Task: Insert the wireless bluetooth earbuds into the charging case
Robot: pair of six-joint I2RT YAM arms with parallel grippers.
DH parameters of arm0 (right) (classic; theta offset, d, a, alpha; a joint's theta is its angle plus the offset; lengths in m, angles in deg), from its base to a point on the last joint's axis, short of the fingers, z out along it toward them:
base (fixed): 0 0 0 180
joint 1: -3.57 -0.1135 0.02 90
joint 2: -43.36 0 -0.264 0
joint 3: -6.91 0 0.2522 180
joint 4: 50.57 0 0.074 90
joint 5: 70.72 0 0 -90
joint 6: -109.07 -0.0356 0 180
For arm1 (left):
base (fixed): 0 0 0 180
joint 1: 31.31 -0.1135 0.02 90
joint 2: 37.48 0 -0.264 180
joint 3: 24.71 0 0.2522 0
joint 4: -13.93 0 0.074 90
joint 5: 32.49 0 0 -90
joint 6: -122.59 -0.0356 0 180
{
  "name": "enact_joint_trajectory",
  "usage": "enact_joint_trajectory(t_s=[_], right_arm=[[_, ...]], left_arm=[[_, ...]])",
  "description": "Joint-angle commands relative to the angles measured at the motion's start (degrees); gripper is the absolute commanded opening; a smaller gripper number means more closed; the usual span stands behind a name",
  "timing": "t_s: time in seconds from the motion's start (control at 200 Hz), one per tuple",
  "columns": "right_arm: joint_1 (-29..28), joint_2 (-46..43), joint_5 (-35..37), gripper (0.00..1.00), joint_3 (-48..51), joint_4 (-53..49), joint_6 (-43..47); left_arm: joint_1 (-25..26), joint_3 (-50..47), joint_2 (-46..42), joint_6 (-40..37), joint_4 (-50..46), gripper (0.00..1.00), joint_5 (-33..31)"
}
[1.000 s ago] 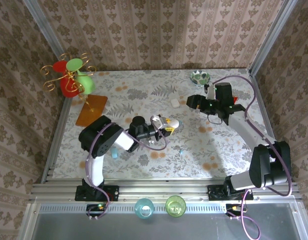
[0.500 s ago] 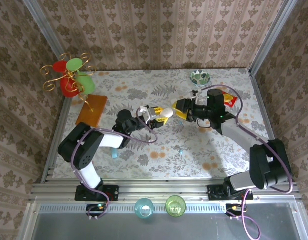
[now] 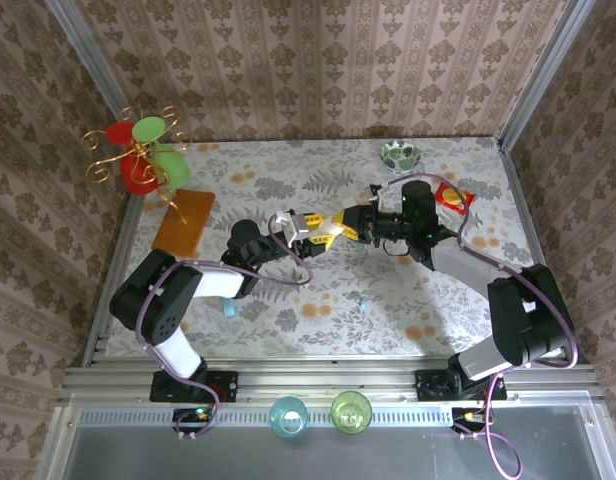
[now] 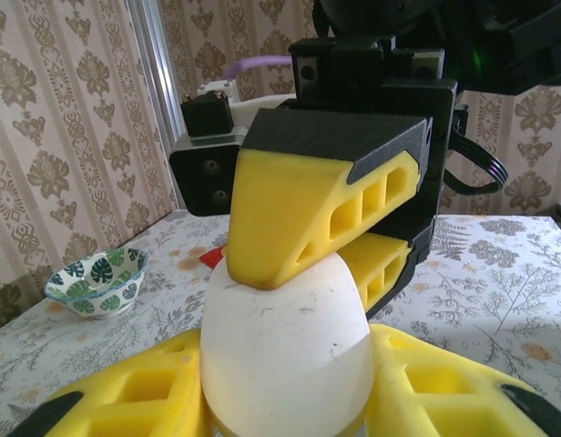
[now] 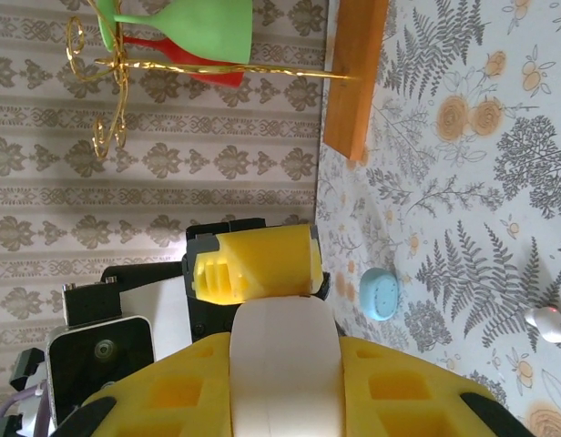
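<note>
Pinches the white charging case between right claw point(image 5: 283, 378) and left claw point(image 5: 255, 266). Lying apart on the table point(image 5: 463, 191) beyond: one earbud point(image 5: 545, 321).

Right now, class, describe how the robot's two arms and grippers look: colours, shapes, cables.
The left arm and right arm are built alike: bulky black joint housings joined by white links, with a purple cable looping alongside. The left gripper and right gripper have black bodies and chunky yellow wedge-shaped fingers with rectangular cut-outs.
</note>
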Motion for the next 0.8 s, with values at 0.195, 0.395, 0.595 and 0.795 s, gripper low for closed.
enact_joint_trajectory(t_s=[0.195, 0.395, 0.595, 0.795], right_arm=[[0.1, 3.7, 0.8, 0.19, 3.7, 30.8, -24.0], [-1.0, 9.3, 3.8, 0.17, 4.8, 47.9, -36.5], [-2.8, 10.0, 5.1, 0.17, 4.8, 49.1, -37.3], [-3.2, 9.3, 5.0, 0.17, 4.2, 49.0, -37.6]], left_arm=[[0.7, -2.6, -5.6, -1.7, 1.6, 0.57, -4.2], [0.8, -2.5, -7.3, 2.1, 1.6, 0.66, -8.0], [0.7, -1.8, -6.7, 2.7, 1.7, 0.66, -7.7], [0.6, -1.4, -6.7, 2.9, 1.7, 0.58, -7.4]])
